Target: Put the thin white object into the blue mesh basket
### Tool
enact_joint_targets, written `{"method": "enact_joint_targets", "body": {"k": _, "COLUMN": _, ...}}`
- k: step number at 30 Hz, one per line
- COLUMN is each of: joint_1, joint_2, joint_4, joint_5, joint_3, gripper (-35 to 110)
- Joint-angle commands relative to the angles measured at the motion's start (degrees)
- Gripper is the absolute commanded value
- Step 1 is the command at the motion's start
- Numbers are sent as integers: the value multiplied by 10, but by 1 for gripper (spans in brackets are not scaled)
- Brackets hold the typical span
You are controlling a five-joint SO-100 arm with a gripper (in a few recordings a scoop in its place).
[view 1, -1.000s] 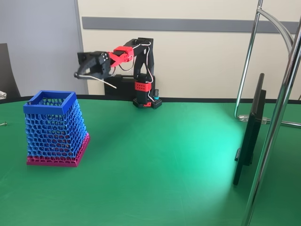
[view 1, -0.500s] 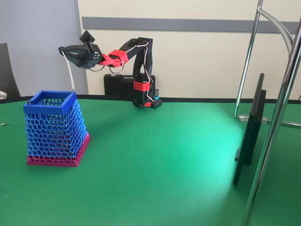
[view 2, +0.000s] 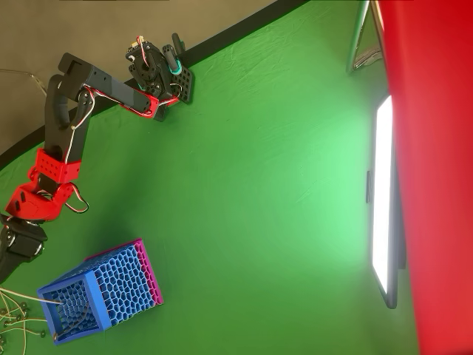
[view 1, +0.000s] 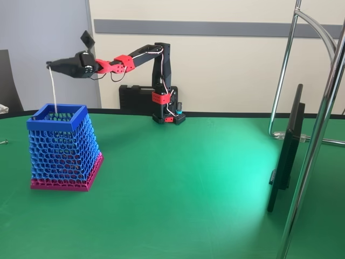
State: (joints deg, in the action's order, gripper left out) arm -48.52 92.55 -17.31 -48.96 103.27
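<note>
Gripper: gripper (view 1: 52, 66) is reaching out level above the basket in the fixed view, and I am reading the jaws as closed on the top end of the strand; the gap itself is too small for me to see.

Strand: strand (view 1: 53, 89) is hanging straight down from the fingertips, thin and white, with its lower end dipping just inside the basket's rim near the back left corner as the fixed view shows it.

Basket: basket (view 1: 63, 145) is standing upright on the table (view 1: 183, 183), blue mesh walls over a pink base band, mouth open upward. In the overhead view the basket (view 2: 100, 296) is sitting near the lower left corner, and I am seeing a faint pale line crossing its far rim, which I am taking for the strand.

Arm: arm (view 1: 137, 56) is stretching far out from its base toward the basket; in the overhead view the arm (view 2: 63, 148) is running down the left edge of the picture.

Done, as I am judging it: strand is lifted, carried over and lined up with the opening, tip already entering.

Left, as I am judging it: lowering a little more, opening the jaws, letting the strand fall in fully.

Risk: strand is long and light, so I am expecting it could lean on the rim or tip out if released too high.
</note>
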Motion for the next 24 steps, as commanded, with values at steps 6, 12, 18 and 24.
{"method": "enact_joint_targets", "body": {"k": 6, "joint_1": 16, "joint_2": -15, "joint_4": 35, "joint_5": 18, "joint_3": -49, "gripper": 0}}
{"method": "enact_joint_targets", "body": {"k": 12, "joint_1": 25, "joint_2": -71, "joint_4": 110, "joint_5": 20, "joint_3": -159, "gripper": 0}}
{"method": "enact_joint_targets", "body": {"k": 18, "joint_1": 40, "joint_2": -125, "joint_4": 182, "joint_5": 18, "joint_3": -254, "gripper": 0}}
{"method": "enact_joint_targets", "body": {"k": 24, "joint_1": 79, "joint_2": -154, "joint_4": 183, "joint_5": -44, "joint_3": -262, "gripper": 0}}
